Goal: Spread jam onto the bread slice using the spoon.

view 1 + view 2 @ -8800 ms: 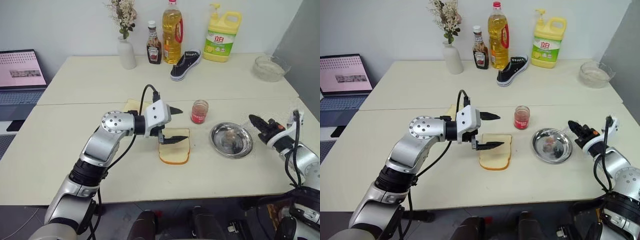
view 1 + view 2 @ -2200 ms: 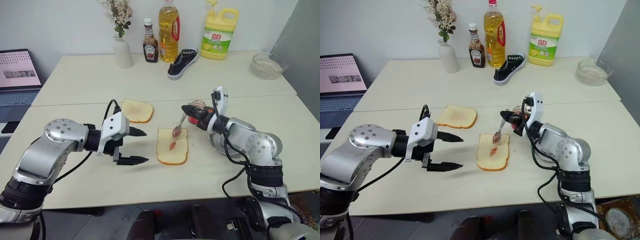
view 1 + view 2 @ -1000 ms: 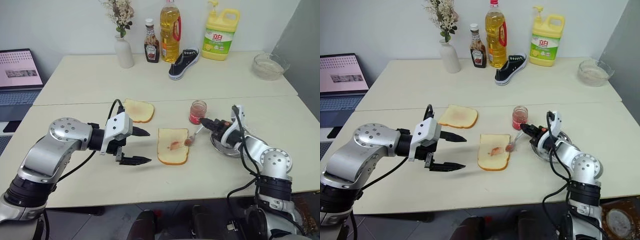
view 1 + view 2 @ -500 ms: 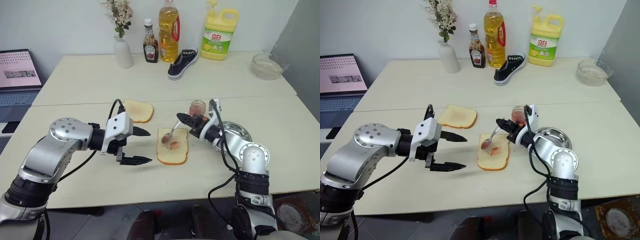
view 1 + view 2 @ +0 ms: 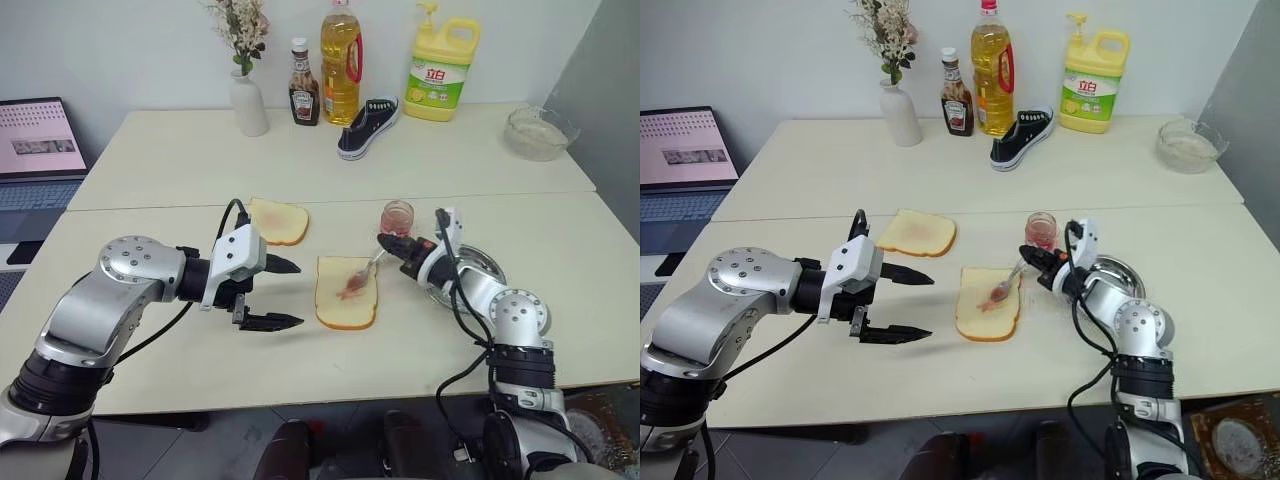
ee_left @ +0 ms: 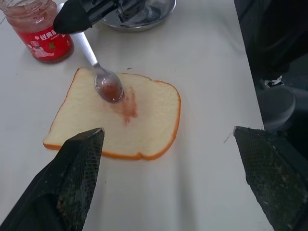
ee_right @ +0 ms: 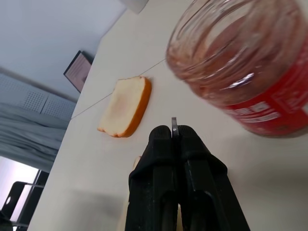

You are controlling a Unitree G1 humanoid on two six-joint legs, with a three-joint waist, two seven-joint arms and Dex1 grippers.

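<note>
Left eye view gives me the whole table: my right gripper point(image 5: 388, 243) comes in from about four o'clock, its black fingers pressed together on the slim handle of the spoon point(image 5: 366, 272). From the left wrist view I can see the spoon's bowl point(image 6: 109, 90) resting on the bread slice point(image 6: 115, 118), red jam sitting in it and a thin red smear on the crumb just beside it. The bread slice lies flat at the centre of the near table, rounded end toward me.

The jam jar point(image 5: 397, 217) stands upright at roughly two o'clock from the bread slice, just behind my right gripper, apart from the slice. In the right wrist view the jar point(image 7: 240, 72) looms close, glass streaked, red in its lower part, and the spoon's handle edge point(image 7: 173, 129) shows as a sliver between the shut fingers.

My left gripper point(image 5: 277, 293) hangs at nine o'clock from the bread slice, fingers spread wide, holding nothing, clear of the slice.

A second, pale cream slice point(image 5: 277, 220) lies at about eleven o'clock from the task slice. The steel bowl point(image 5: 468, 272) sits at three o'clock, under my right forearm. Far back stand a vase point(image 5: 247, 105), a sauce bottle point(image 5: 303, 84), an oil bottle point(image 5: 341, 60), a yellow detergent jug point(image 5: 439, 65) and a black sneaker point(image 5: 368, 128).
</note>
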